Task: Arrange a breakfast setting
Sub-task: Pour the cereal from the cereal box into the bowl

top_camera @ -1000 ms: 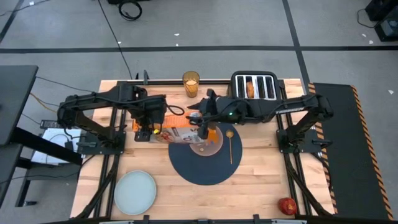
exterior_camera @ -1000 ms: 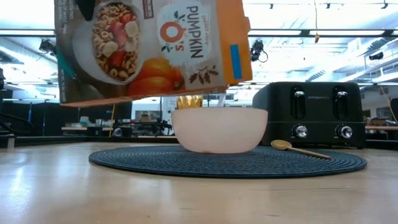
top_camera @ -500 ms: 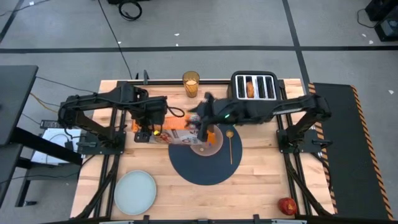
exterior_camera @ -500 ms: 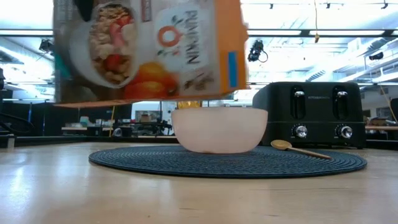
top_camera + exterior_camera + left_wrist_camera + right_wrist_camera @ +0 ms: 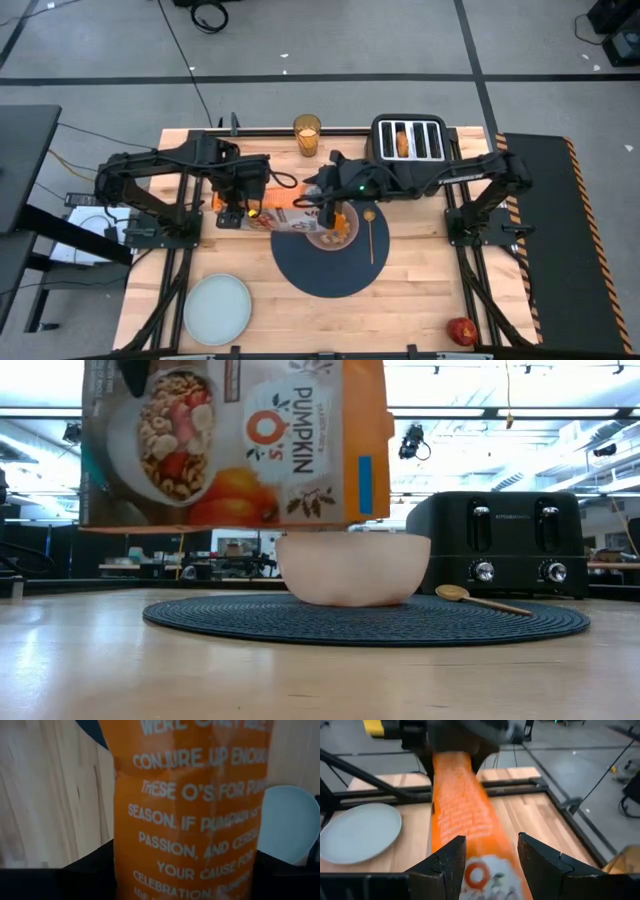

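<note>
The brown-and-orange cereal box (image 5: 285,215) hangs on its side between both grippers. Its right end is over the pinkish bowl (image 5: 353,568), which stands on the dark-blue mat (image 5: 335,268). My left gripper (image 5: 235,210) is shut on the box's left end and my right gripper (image 5: 328,210) on its right end. The gold spoon (image 5: 370,232) lies on the mat beside the bowl. The pale plate (image 5: 217,308) is near left, the red apple (image 5: 461,330) near right, and the amber juice glass (image 5: 307,135) at the far edge. Toast (image 5: 402,143) sticks up in a slot of the toaster. My left gripper pinches the box near its left end (image 5: 185,865), one finger (image 5: 85,872) on each broad face, the orange narrow side turned up between them. The fingers come from above, pointing down. The box is lifted clear and about level. My right gripper has the box's right end (image 5: 485,870) between its two fingers (image 5: 445,865). It comes from the table's right, slanting down, with the fingers along the box. This end hangs just over the bowl's rim.
The black four-slot toaster (image 5: 410,140) stands at the far right, behind the mat. Bare wood lies along the near edge between the plate and the apple. The arms' dark frames stand at the table's left and right sides.
My right gripper has tipped downward, and the box's right end has come down toward the bowl. The box, which slanted up to the right, now hangs about level. Its left end and my left gripper have stayed in place.
</note>
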Robot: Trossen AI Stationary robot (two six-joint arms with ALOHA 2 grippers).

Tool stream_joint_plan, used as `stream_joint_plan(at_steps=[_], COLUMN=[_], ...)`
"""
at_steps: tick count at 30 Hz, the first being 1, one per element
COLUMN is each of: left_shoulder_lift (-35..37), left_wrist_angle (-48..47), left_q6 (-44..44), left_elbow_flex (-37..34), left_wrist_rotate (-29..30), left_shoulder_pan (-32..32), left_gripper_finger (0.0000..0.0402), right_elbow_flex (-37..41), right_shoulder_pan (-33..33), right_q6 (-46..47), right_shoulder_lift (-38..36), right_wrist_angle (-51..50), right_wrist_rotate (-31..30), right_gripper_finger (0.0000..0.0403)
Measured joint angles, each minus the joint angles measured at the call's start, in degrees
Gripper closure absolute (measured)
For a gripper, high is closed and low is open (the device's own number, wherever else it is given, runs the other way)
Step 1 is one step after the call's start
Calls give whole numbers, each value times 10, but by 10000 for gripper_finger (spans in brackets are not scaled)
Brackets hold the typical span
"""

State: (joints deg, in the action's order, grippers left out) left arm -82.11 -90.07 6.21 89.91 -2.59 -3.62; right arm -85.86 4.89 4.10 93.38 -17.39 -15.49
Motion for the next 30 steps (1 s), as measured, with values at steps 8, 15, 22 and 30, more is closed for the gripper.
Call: stream_joint_plan(at_steps=[8, 15, 22, 30], left_shoulder_lift=[0, -1, 0, 0], left_wrist_angle=[1, -7, 2, 2], left_q6=[-8, -7, -10, -11], left_elbow_flex=[0, -1, 0, 0], left_wrist_rotate=[-1, -1, -1, -1], left_shoulder_pan=[0, 0, 0, 0], left_gripper_finger=[142, 141, 141, 141], right_elbow_flex=[-9, 10, -29, -26], right_shoulder_pan=[0, 0, 0, -2], right_q6=[-30, 1, -39, -18], right_shoulder_lift=[-8, 9, 9, 14], right_wrist_angle=[37, 7, 26, -16], right_wrist_rotate=[1, 4, 4, 2], right_gripper_finger=[216, 216, 216, 216])
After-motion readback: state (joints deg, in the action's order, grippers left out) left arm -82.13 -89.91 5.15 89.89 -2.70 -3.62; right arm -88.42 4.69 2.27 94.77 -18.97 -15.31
